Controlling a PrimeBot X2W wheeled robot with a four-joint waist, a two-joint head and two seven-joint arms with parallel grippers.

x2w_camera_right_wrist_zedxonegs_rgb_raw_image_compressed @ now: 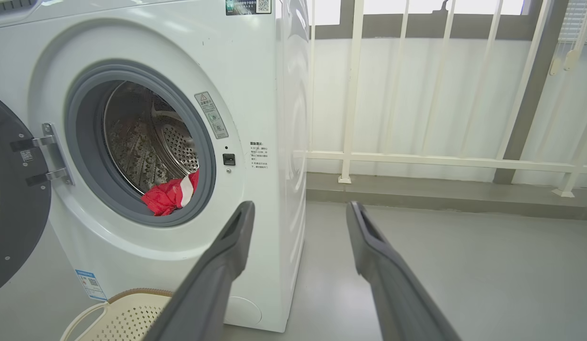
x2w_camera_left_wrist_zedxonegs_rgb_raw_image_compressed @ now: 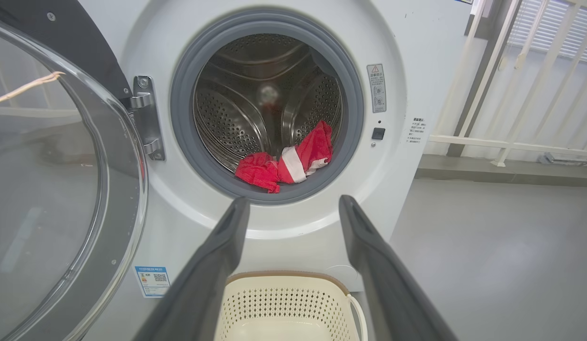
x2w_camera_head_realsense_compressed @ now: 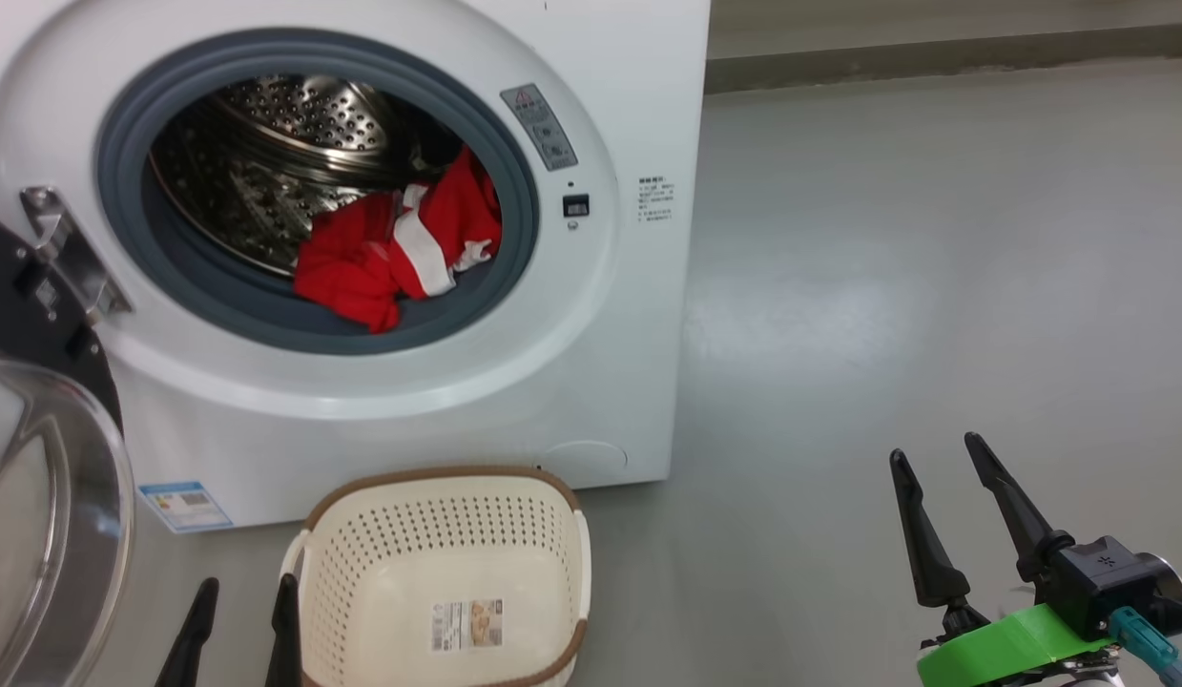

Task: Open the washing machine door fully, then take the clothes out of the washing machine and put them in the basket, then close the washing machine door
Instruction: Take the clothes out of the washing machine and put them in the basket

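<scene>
The white washing machine (x2w_camera_head_realsense_compressed: 591, 315) stands with its door (x2w_camera_head_realsense_compressed: 37, 496) swung wide to the left on its hinge. Red clothes (x2w_camera_head_realsense_compressed: 400, 248) with white stripes lie at the drum's front lip, seen too as clothes (x2w_camera_left_wrist_zedxonegs_rgb_raw_image_compressed: 286, 161) and clothes (x2w_camera_right_wrist_zedxonegs_rgb_raw_image_compressed: 170, 196). The cream basket (x2w_camera_head_realsense_compressed: 438, 496) sits on the floor just below the opening, with nothing but a sticker inside. My left gripper (x2w_camera_head_realsense_compressed: 242, 596) is open beside the basket's left rim, low in front of the machine (x2w_camera_left_wrist_zedxonegs_rgb_raw_image_compressed: 416, 71). My right gripper (x2w_camera_head_realsense_compressed: 934, 453) is open over bare floor to the right, apart from the machine (x2w_camera_right_wrist_zedxonegs_rgb_raw_image_compressed: 255, 71).
The open door's glass bowl (x2w_camera_left_wrist_zedxonegs_rgb_raw_image_compressed: 47, 189) juts out at the left, close to my left arm. White railing (x2w_camera_right_wrist_zedxonegs_rgb_raw_image_compressed: 416, 158) and a low kerb (x2w_camera_right_wrist_zedxonegs_rgb_raw_image_compressed: 440, 189) run behind the machine on the right. Grey floor (x2w_camera_head_realsense_compressed: 934, 239) stretches to the right of the washer.
</scene>
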